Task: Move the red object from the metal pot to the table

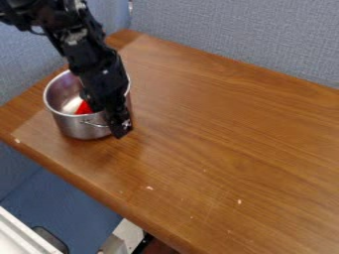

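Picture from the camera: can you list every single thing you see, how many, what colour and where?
Metal pot: one, shiny silver, near the table's left corner.
Red object: one, bright red, inside the pot, partly hidden by the arm.
Table: one, brown wood, fills most of the view.
Wall: blue-grey, behind the table.
Floor: pale blue, below the table's front edge.
Robot arm: one, black, reaching down from the upper left across the pot.
Gripper: one, black, at the pot's front-right rim.

No text, label, brand, number or sign is readable anywhere.
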Available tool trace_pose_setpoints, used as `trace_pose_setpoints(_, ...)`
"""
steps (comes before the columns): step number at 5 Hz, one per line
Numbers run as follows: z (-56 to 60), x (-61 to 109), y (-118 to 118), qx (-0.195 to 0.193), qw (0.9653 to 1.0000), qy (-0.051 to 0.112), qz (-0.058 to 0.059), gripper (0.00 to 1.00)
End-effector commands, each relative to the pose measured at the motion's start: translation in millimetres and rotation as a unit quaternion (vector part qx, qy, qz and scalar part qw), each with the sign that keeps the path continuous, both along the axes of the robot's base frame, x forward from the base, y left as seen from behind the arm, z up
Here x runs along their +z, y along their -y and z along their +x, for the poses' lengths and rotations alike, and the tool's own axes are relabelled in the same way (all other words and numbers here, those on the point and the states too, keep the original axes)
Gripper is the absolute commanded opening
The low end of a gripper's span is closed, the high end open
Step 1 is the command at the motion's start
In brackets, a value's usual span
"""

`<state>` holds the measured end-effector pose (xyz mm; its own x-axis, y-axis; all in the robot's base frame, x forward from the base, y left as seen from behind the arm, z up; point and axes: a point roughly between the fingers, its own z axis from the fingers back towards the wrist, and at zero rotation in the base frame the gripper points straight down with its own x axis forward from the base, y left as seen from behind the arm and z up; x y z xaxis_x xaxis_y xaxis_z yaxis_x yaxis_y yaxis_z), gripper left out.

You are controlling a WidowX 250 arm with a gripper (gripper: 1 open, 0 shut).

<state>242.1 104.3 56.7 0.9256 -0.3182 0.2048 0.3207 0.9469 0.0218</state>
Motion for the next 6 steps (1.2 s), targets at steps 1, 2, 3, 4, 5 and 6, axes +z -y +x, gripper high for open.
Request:
trace_pose_setpoints(1,0.3,33.3,-9.7,0.050,0.9975,0.049,0.001,1.00)
trace_pose_setpoints(2,-4.2,41.1,-18.8,0.102,0.9932,0.056,0.003,1.00)
trace_pose_setpoints(3,-2.7,37.7,-28.2,0.105,0.9935,0.044,0.003,0.00)
trace_pose_setpoints(4,-0.4,38.2,-33.3,0.104,0.9939,0.035,0.009,0.00)
trace_pose_setpoints(5,2.9,41.5,-24.9,0.100,0.9944,0.033,0.003,0.00)
trace_pose_setpoints(6,5.8,44.6,-16.8,0.095,0.9951,0.029,0.001,1.00)
